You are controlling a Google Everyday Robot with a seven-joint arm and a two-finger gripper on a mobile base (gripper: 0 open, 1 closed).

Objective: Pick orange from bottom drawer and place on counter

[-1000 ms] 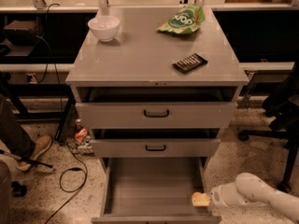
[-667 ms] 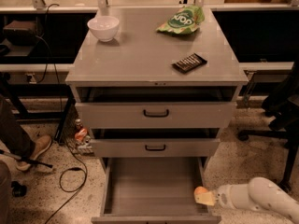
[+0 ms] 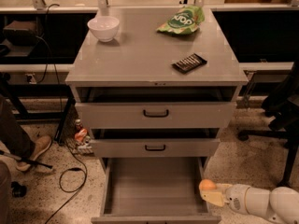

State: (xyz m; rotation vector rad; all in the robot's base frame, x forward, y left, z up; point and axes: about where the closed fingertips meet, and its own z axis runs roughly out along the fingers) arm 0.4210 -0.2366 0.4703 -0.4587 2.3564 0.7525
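Note:
The bottom drawer [image 3: 154, 190] is pulled out, and its plain grey tray shows nothing inside. My gripper [image 3: 211, 193] comes in from the lower right, at the drawer's right wall, just above its rim. It is shut on the orange [image 3: 207, 185], a small round fruit between the pale fingertips. The counter [image 3: 140, 55] is the flat grey cabinet top, higher up and farther back.
On the counter stand a white bowl [image 3: 103, 28] at back left, a green chip bag [image 3: 182, 20] at back right and a dark snack bar [image 3: 189, 62] at front right. The two upper drawers stand slightly open. A person's shoe [image 3: 33, 150] and cables lie on the floor to the left.
My gripper has lifted the orange almost straight up, at the drawer's right wall.

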